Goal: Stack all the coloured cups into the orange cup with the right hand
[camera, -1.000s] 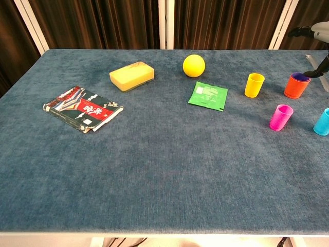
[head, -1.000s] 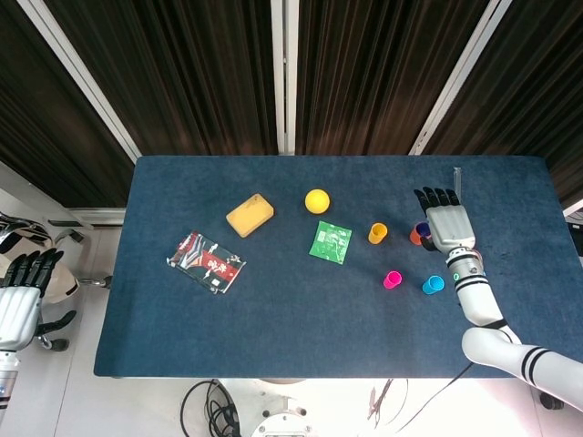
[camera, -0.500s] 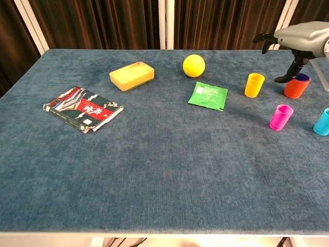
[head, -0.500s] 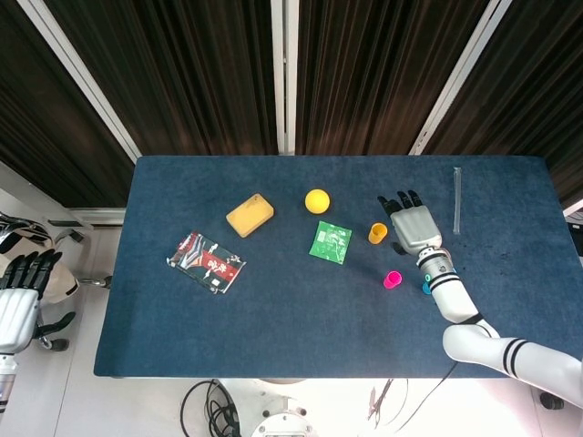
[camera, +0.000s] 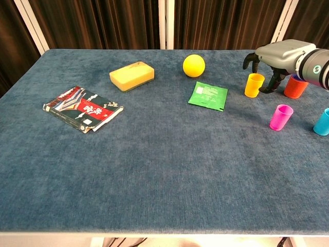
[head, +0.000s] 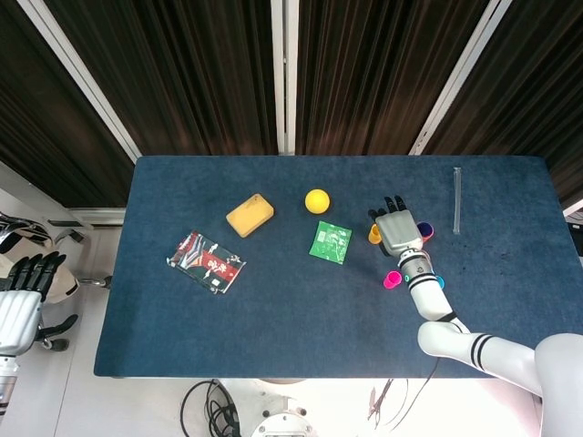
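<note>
I see the worktop [camera: 154, 170] covered in dark blue cloth, filling most of the chest view; behind it hang dark brown curtains [head: 200, 73] split by pale vertical rails, and in the head view a pale floor shows at the left and bottom edges.

The cups sit at the right side of the frame. The orange cup [camera: 296, 86] stands upright at the far right in the chest view, partly behind my right robot hand [camera: 275, 56]; a bit of purple shows at its rim in the head view, but I cannot tell clearly what is inside. The yellow cup [camera: 254, 85] stands upright just left of it, empty as far as I can see. The pink cup [camera: 281, 117] is nearer the camera, upright, and the light blue cup [camera: 323, 122] is cut by the right edge.

My right robot hand hovers over the yellow cup, fingers apart and curled downward on either side of it, grasping nothing. My left robot hand [head: 23, 296] hangs off the worktop at the lower left of the head view, fingers spread and empty.

Toward the centre and left lie a green packet [camera: 208, 95], a yellow ball [camera: 194, 66], a yellow sponge [camera: 132, 75] and a book [camera: 82, 108].
</note>
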### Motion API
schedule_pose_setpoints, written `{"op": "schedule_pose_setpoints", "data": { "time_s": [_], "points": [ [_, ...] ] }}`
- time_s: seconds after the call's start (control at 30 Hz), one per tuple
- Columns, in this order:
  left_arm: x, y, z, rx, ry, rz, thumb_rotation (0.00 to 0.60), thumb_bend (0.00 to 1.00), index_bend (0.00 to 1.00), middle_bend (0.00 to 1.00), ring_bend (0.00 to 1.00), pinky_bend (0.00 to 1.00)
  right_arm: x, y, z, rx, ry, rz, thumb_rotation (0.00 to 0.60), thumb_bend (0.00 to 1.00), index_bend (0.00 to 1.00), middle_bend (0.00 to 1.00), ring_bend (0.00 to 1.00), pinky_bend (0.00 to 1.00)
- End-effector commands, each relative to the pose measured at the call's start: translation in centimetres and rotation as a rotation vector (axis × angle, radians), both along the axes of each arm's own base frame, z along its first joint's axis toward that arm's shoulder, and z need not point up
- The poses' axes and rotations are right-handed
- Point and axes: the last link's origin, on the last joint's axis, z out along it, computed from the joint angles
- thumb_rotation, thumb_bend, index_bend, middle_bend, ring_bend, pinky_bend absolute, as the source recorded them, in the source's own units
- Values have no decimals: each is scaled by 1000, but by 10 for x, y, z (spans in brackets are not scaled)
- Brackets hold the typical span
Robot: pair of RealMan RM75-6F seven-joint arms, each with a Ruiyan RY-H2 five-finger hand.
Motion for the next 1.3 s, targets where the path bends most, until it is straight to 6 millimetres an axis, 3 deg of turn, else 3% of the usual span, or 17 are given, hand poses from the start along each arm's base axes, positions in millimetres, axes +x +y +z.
{"op": "schedule_pose_setpoints", "data": {
  "time_s": [0.03,0.4,0.77,1.13,1.3],
  "points": [
    [0,0,-1,-6,5,0,600,157,75,63,0,0,1,-1,-1,2,7,3,600,298,265,318,0,0],
    [3,-2,-1,-7,4,-8,600,157,67,63,0,0,-1,0,-6,-1,14,2,600,327,312,386,6,0],
    [1,-3,-1,-9,-2,1,600,157,66,62,0,0,0,-2,-2,-36,3,16,600,327,451,481,66,0],
    [2,-2,-2,-13,-8,4,600,157,66,63,0,0,-14,-17,65,-145,-63,-38,600,327,458,484,69,0],
    [4,0,-3,-16,-4,-4,600,157,66,63,0,0,-29,-16,81,-141,-54,-73,600,327,462,487,69,0]
  ]
}}
